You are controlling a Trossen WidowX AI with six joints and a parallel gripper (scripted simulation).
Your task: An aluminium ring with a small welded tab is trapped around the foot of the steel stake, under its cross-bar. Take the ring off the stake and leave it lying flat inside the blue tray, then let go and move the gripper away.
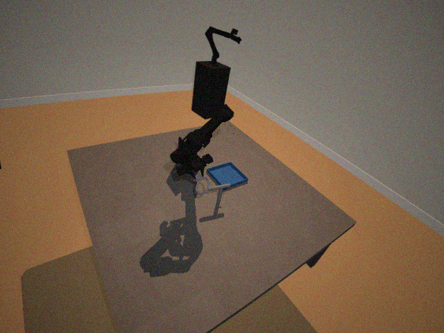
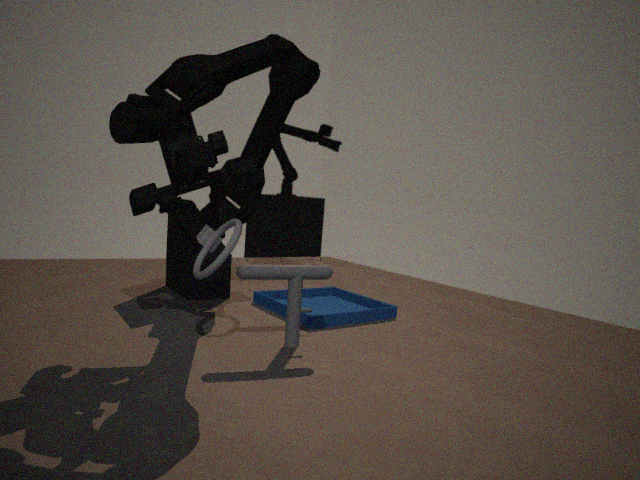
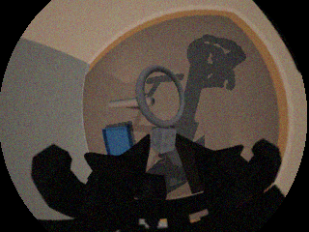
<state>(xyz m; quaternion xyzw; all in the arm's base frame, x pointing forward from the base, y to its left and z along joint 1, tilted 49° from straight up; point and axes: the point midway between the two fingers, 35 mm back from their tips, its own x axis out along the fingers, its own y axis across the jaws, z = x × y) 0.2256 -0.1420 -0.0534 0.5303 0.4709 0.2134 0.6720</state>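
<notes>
My gripper (image 1: 196, 176) (image 2: 206, 235) (image 3: 162, 137) is shut on the small tab of the aluminium ring (image 1: 196, 189) (image 2: 200, 272) (image 3: 140, 97). It holds the ring in the air, tilted nearly on edge. The ring hangs free just beyond the left end of the cross-bar (image 2: 284, 271) (image 3: 123, 102) of the steel stake (image 1: 218, 200) (image 2: 293, 310), at about bar height. Nothing passes through it. The blue tray (image 1: 226, 174) (image 2: 351, 316) (image 3: 118, 139) lies empty on the table behind the stake, on the side away from the ring.
The brown table (image 1: 268, 222) (image 2: 465, 387) carries the arm's base, and a tall black box (image 1: 210, 89) (image 2: 284, 227) with a camera boom stands behind the table. The arm's shadow falls across the table's front left. Orange floor surrounds the table.
</notes>
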